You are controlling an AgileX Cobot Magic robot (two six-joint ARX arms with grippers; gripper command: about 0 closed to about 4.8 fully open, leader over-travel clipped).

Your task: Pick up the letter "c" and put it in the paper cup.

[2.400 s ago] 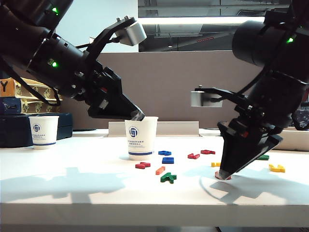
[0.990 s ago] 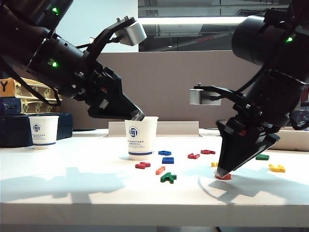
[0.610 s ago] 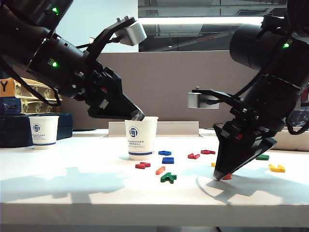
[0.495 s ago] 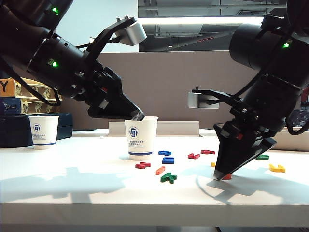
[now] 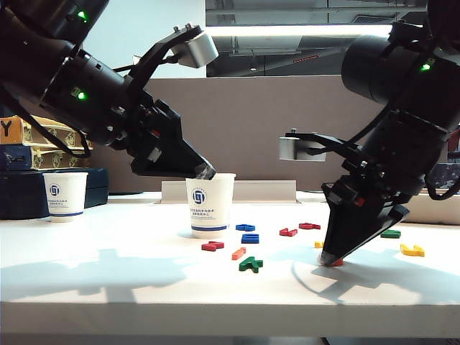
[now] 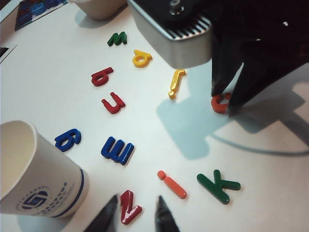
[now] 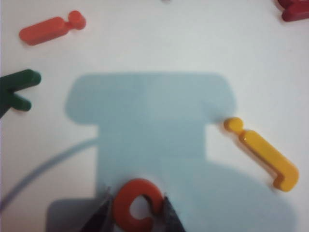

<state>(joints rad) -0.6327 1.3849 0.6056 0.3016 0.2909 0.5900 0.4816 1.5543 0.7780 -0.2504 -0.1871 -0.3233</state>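
We see the right gripper [image 7: 134, 216] down on the worktop [image 5: 108, 287] at the right side of the exterior view, w/ its fingertips [image 7: 104, 215] on either side of the letter "c" [image 7: 137, 205], which lies flat between them. Compared w/ a sec ago the jaws have narrowed a lot: they were spread wide over the letter, now they sit just beside or touching its outer curve. Whether they're fully clamped on it we can't tell; the letter hasn't left the worktop. In the left wrist view the same c [image 6: 221, 102] shows between the two dark fingers, w/ the yellow j [image 6: 176, 82] near it and the green k [image 6: 218, 185] and orange i [image 6: 172, 184] well apart. We judge this to be the closing phase of the pick, so approx a third of the task is done; lift and carry remain. The paper cup [image 5: 210, 205] stands upright left of centre, well apart from the c, mouth unobstructed except that the left gripper [image 5: 203, 171] hangs just above its rim, jaws only slightly open and empty, not having moved. That arm may crowd the drop, so the right gripper will prob need to come in from the free side.
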